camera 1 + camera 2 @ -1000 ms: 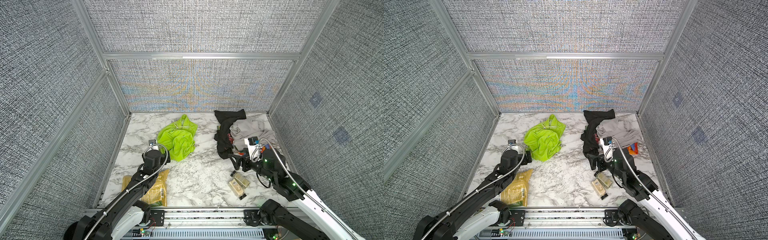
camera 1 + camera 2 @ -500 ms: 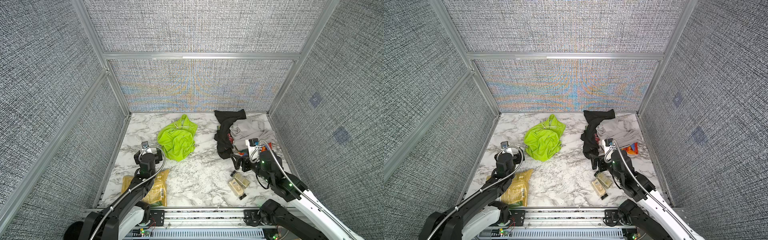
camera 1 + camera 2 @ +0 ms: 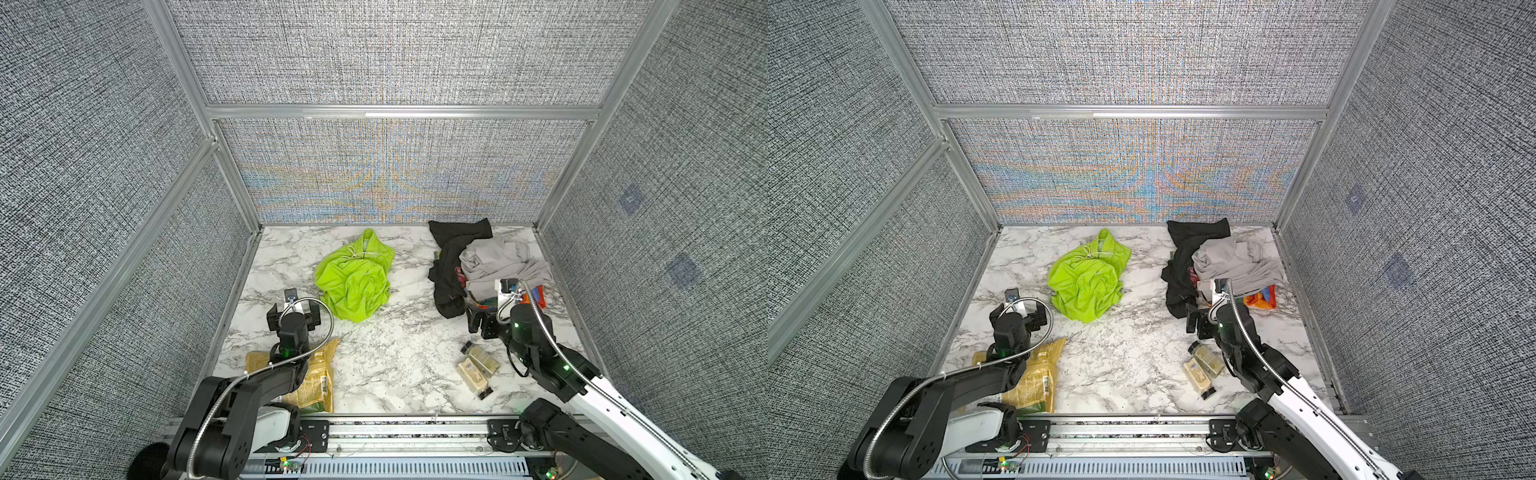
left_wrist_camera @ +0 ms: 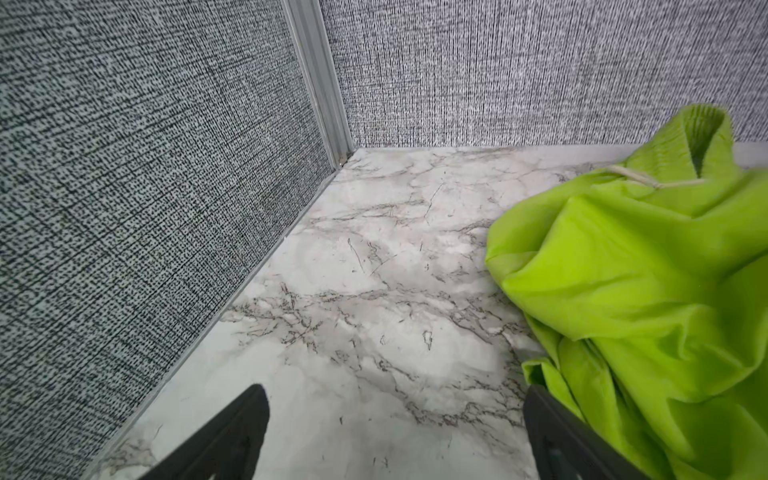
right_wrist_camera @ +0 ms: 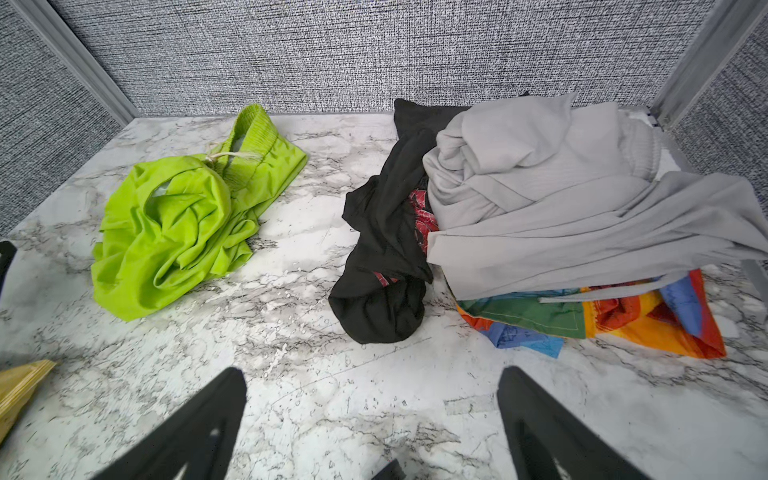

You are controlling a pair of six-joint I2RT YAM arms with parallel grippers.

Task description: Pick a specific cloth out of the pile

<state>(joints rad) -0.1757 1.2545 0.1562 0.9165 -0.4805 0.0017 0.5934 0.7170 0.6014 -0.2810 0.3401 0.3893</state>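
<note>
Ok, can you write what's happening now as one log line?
green cloth: alone on table, apart from pile | left gripper: open, empty, beside cloth | right gripper: open, empty, near pile

a white marble-patterned tabletop is carrying everything. a crumpled neon green drawstring garment is lying alone near the back middle. well apart, by the back right corner, a black garment and an orange-blue patterned fabric are lying partly under a light grey garment. a yellow packet and two spice jars are lying near the front.
</note>
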